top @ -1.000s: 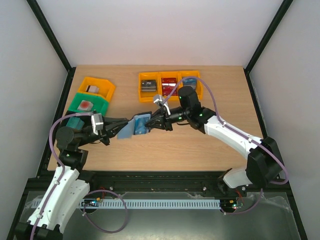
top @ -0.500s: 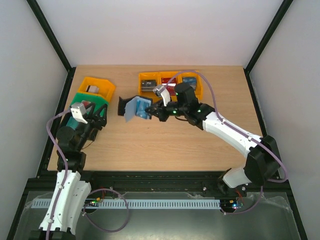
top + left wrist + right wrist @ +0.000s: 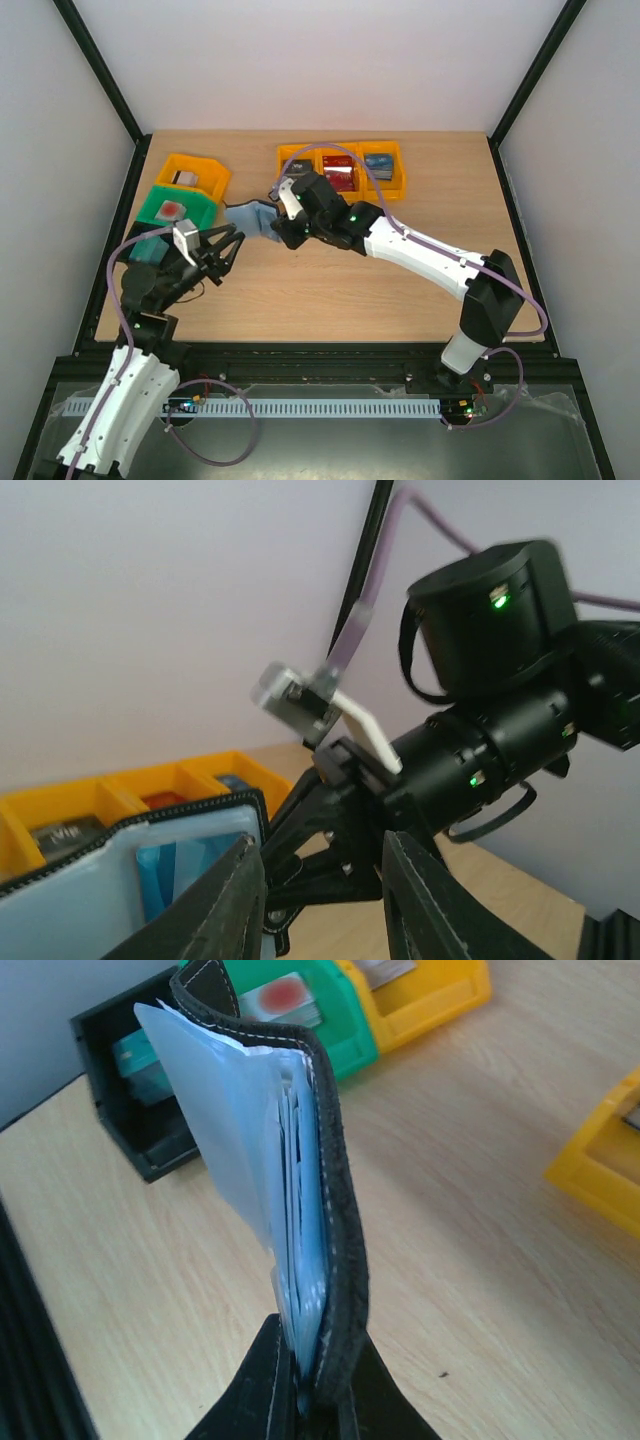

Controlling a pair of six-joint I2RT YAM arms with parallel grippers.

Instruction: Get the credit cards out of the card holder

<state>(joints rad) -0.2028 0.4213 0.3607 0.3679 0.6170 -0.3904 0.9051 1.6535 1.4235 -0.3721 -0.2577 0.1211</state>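
Observation:
The black card holder (image 3: 248, 216) hangs above the table, and my right gripper (image 3: 276, 228) is shut on its right edge. In the right wrist view the card holder (image 3: 340, 1210) stands edge-on between the fingers of that gripper (image 3: 315, 1400), with pale blue pockets and thin card edges (image 3: 296, 1260) inside. My left gripper (image 3: 226, 248) is just left of and below it, open and holding nothing. From the left wrist the gripper (image 3: 322, 850) faces the holder's grey-blue inside (image 3: 110, 880), where a bluish credit card (image 3: 160, 875) shows.
Three orange bins (image 3: 340, 172) at the back hold cards. A yellow bin (image 3: 195, 175) and a green bin (image 3: 176, 209) with a reddish card sit at the back left. A black bin (image 3: 140, 1090) stands beside the green one.
The right arm has swung the card holder leftwards. The left gripper went to the green bin, opened, and has come back towards the holder with its jaws narrower.

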